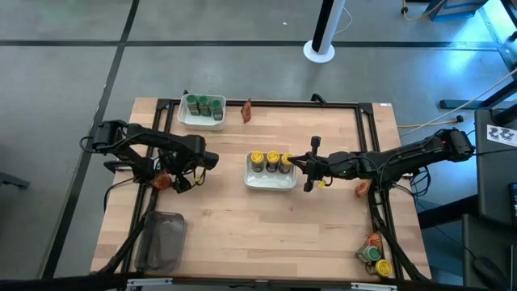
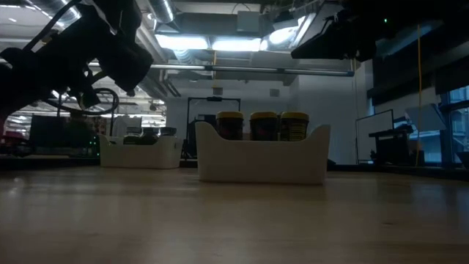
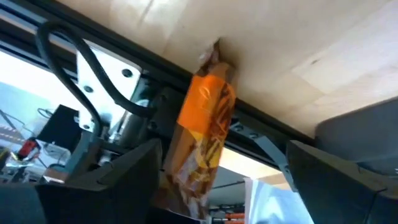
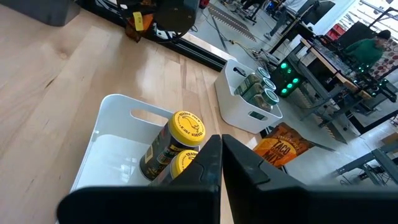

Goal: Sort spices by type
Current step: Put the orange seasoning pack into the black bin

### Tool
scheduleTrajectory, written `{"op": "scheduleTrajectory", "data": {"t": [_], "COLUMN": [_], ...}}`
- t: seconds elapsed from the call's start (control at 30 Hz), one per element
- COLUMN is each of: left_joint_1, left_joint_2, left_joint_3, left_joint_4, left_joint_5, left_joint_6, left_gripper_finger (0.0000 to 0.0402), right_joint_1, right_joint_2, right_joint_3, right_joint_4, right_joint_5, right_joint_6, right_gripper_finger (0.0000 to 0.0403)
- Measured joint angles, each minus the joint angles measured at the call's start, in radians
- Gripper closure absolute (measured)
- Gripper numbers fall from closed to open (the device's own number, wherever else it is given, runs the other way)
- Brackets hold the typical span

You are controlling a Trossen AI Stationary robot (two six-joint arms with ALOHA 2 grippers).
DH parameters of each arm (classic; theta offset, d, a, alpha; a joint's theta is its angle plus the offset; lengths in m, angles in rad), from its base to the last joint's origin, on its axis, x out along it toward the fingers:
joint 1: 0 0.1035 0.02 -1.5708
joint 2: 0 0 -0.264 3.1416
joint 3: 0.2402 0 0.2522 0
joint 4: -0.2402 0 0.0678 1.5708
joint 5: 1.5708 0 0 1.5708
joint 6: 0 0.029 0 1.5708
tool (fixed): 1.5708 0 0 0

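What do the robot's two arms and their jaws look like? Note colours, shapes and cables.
Both arms are black and jointed, with thin dark cables looping alongside. The left gripper and right gripper each end in two flat, blocky dark jaws. A small yellow tag shows near the right one.

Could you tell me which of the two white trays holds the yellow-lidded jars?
The middle tray, by the shut right end effector; three yellow-lidded jars stand in it. The tray at the far edge holds green-lidded jars.
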Motion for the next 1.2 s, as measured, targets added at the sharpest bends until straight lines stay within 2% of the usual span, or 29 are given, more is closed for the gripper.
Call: {"op": "scheduleTrajectory", "data": {"t": [0.2,0.6,0.9,1.2], "left_joint_1": [-0.048,-0.182,-0.276,-0.367], "left_joint_2": [0.0,0.0,-0.001,-0.042], "left_joint_3": [0.0,-0.018,-0.02,-0.106], "left_joint_4": [-0.006,0.017,0.025,0.102], "left_joint_5": [0.043,0.045,0.019,-0.009], "left_joint_6": [-0.043,-0.12,-0.116,-0.12], "left_gripper_finger": [0.0075,0.0083,0.018,0.0279], "right_joint_1": [0.0,0.0,0.0,0.0], "right_joint_2": [0.0,0.0,0.0,0.0], "right_joint_3": [0.0,0.0,0.0,0.0], "right_joint_4": [0.0,-0.001,-0.002,-0.009], "right_joint_5": [0.0,0.0,0.0,0.0], "right_joint_6": [0.0,0.0,0.0,0.0], "right_gripper_finger": [0.0389,0.0389,0.0389,0.0389]}}
